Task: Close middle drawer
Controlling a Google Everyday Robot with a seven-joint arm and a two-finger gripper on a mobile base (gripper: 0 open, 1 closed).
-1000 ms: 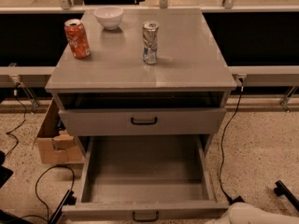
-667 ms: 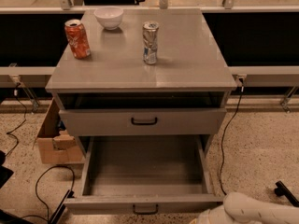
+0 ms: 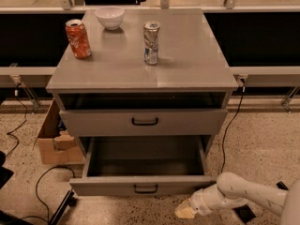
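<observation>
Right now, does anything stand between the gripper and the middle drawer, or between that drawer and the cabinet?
Nothing visible does. The gripper is low by the right front corner of the middle drawer, with only bare floor between them. The tray looks empty, so nothing seen blocks its slide into the cabinet.

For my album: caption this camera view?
The gripper near the floor, by the front right end of the open middle drawer.
</observation>
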